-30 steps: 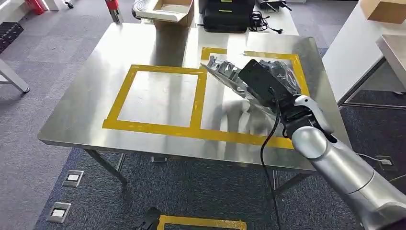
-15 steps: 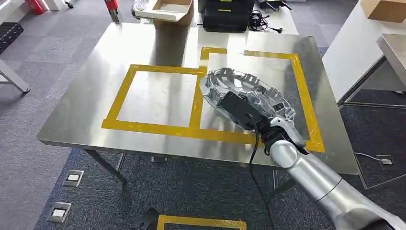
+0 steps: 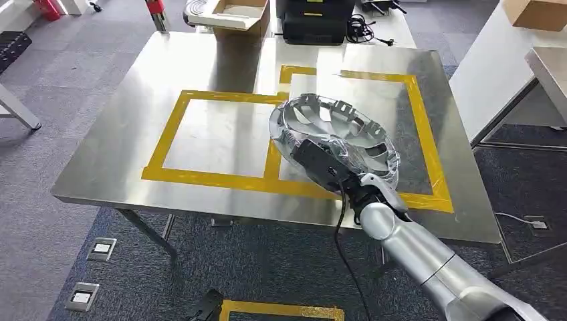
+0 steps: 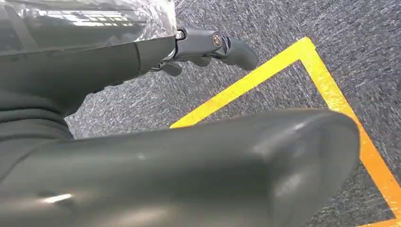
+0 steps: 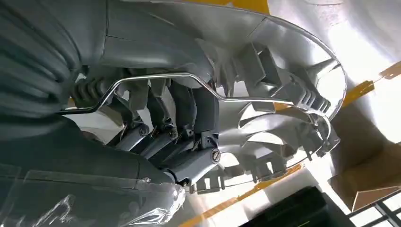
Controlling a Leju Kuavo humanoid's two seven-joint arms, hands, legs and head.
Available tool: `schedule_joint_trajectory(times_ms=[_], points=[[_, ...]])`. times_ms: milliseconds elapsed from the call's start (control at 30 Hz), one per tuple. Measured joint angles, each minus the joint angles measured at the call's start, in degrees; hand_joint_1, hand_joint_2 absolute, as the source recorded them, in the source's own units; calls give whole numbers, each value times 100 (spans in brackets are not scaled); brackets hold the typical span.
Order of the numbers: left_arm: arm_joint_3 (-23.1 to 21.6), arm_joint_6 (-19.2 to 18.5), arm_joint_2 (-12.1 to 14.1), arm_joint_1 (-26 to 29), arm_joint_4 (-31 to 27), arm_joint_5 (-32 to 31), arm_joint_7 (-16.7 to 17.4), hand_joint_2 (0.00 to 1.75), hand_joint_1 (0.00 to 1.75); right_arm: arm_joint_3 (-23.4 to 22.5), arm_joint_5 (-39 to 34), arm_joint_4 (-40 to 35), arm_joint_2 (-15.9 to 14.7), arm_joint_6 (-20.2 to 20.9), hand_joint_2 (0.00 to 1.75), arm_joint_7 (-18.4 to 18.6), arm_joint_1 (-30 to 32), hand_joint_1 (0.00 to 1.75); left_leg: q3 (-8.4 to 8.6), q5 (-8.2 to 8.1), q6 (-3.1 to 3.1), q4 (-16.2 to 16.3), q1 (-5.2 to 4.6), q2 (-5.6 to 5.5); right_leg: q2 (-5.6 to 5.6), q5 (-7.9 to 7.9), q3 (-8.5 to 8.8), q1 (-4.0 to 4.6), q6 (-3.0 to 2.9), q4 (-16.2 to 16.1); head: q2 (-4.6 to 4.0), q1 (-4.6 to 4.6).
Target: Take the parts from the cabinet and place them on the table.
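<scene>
A round silver wheel cover (image 3: 334,124) with spokes and clips hangs tilted just above the steel table (image 3: 220,67), over the left side of the right yellow taped square (image 3: 421,114). My right hand (image 3: 332,168) grips its near rim; in the right wrist view the dark fingers (image 5: 189,118) curl through the cover (image 5: 283,94) around its wire ring. In the left wrist view my left hand (image 4: 208,45) hangs over the carpet with nothing in it, fingers apart.
The left yellow taped square (image 3: 220,137) is bare. A cardboard box (image 3: 241,13) and a black case (image 3: 317,20) stand at the table's far edge. A white table (image 3: 495,67) is at the right. Yellow tape (image 3: 281,311) marks the floor.
My right arm has swung the wheel cover left and toward the table's near edge, turning it from nearly edge-on to face up and lower.
</scene>
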Motion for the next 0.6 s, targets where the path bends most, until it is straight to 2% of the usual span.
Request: schedule_joint_trajectory(times_ms=[100,133,267,600], points=[[0,-31,-4,2,0,-59,85,175,0,-9,6,0,15,-2,0,15,0,0,0,0,0,0,0,0,-1,0,0,0,0,0,0,0],[0,-13,-4,4,0,-59,96,0,0,-13,9,0,20,-9,0,17,-1,0,0,0,0,0,0,0,-1,0,0,0,0,0,0,-2],[2,50,-7,5,0,-20,44,0,0,-39,22,-2,28,-59,0,44,-6,0,2,0,0,0,0,0,-1,0,0,0,0,0,0,0],[4,-127,-9,10,0,-39,37,0,0,-68,37,-26,20,-109,0,101,-10,0,4,1,-2,0,0,0,0,0,1,0,0,0,0,0]])
